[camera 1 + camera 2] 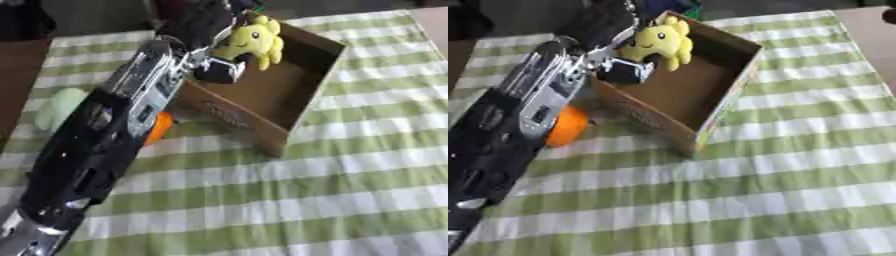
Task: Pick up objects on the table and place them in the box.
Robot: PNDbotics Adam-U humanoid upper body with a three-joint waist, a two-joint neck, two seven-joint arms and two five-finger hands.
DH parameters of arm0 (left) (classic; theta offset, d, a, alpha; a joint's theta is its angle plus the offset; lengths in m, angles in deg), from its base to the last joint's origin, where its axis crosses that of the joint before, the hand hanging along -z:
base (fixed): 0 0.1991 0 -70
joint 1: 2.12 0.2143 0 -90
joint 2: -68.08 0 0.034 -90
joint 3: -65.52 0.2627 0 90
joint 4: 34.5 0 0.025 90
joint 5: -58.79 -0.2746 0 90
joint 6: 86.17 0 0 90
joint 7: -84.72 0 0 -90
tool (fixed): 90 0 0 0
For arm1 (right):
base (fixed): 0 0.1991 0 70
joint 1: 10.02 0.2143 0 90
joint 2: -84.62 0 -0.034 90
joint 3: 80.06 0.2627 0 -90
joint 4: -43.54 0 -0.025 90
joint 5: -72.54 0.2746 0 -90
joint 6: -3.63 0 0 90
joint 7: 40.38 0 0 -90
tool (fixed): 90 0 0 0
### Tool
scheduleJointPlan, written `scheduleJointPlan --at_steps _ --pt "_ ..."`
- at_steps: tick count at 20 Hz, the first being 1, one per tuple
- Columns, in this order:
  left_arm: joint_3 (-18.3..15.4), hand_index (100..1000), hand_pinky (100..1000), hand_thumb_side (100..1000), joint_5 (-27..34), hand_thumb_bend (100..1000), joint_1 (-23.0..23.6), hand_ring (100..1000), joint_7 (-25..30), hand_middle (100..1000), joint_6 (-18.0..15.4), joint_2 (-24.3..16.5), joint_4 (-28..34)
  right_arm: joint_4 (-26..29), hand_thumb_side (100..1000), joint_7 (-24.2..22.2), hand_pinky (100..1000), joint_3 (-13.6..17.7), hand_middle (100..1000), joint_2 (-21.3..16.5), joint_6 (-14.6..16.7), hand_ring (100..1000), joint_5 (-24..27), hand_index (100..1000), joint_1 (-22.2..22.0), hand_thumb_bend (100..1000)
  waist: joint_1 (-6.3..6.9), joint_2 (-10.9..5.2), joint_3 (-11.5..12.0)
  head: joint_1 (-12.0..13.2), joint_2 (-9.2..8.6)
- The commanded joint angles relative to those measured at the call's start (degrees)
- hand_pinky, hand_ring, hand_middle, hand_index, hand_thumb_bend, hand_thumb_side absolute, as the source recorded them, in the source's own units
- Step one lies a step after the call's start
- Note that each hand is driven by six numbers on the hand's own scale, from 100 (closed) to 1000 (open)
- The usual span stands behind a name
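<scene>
table (350, 200): lying under a green and white striped cloth.
orange thing (566, 125): sitting on the cloth beside the box's near left wall, partly hiding behind the arm.
pale green thing (59, 107): lying left of the arm.
box (302, 107): standing open, cardboard.
left hand (206, 27): reaching over the box, fingers closing round the yellow toy.
yellow toy (658, 42): hanging above the box's far end.
</scene>
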Motion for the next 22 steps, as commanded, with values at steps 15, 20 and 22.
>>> scheduleJointPlan --at_steps 15,20,22 --pt "-4.1 702 475 245 -9.3 100 -4.0 632 3.8 536 -0.8 2.3 -13.0 1.1 971 -1.0 752 -0.1 540 1.2 -0.1 738 1.4 847 1.4 100 0.10 -0.34 -3.6 4.2 -1.87" --pt "-4.2 787 492 328 -13.2 100 -3.7 654 4.4 567 0.7 2.6 -14.5 1.1 971 -1.0 752 -0.1 540 1.3 0.0 738 1.5 847 1.4 100 -0.06 -0.24 -3.9 4.2 -1.84" --pt "-4.2 837 511 528 -14.1 100 -3.5 675 4.0 590 1.0 2.6 -14.3 1.1 972 -1.1 752 -0.1 539 1.3 0.0 739 1.4 847 1.3 100 -0.08 -0.19 -3.9 4.1 -1.78"
